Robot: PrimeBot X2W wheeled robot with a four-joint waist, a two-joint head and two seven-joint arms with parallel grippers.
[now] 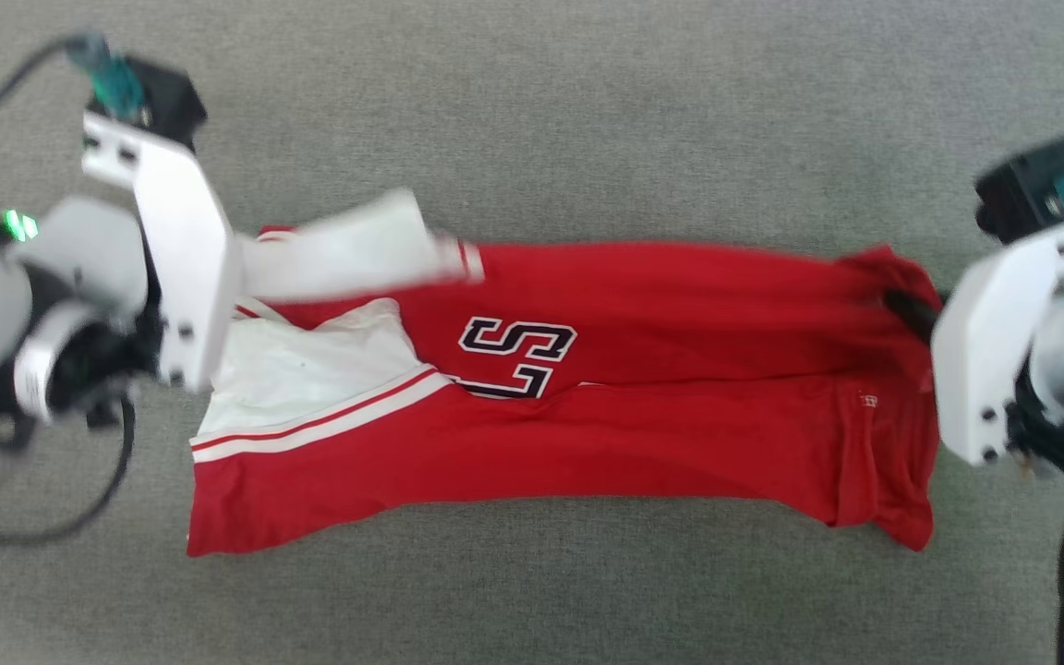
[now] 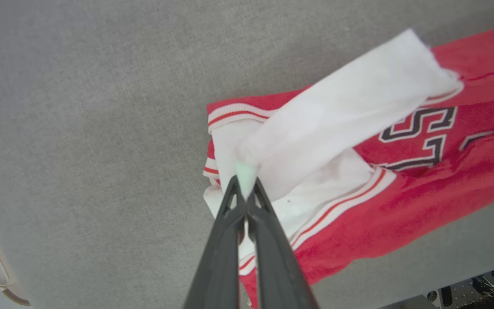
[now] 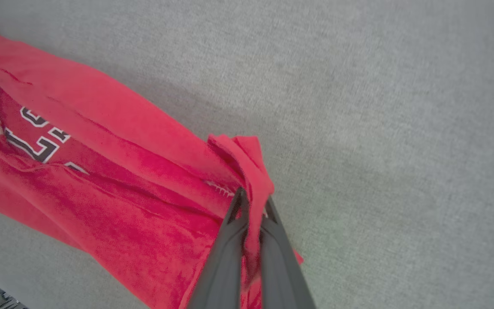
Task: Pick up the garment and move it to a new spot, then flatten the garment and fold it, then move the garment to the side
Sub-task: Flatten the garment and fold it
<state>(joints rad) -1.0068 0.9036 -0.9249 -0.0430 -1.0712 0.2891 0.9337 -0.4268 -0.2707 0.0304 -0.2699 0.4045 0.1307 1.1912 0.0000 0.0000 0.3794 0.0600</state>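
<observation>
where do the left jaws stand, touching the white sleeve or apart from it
Touching. The left wrist view shows the left jaws pinched shut on the white sleeve's corner.

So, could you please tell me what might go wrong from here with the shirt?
The left jaws pinch just the tip of the white sleeve, which might slip free. The right jaws clamp a bunched fold of the garment, so wrinkles may stay when it is flattened.

The head camera looks steeply down from above the shirt (image 1: 643,434). The wrist cameras sit close behind the left gripper (image 2: 245,189) and right gripper (image 3: 253,206), facing past the tips. All three share the lettering (image 1: 518,356) between the grippers.
</observation>
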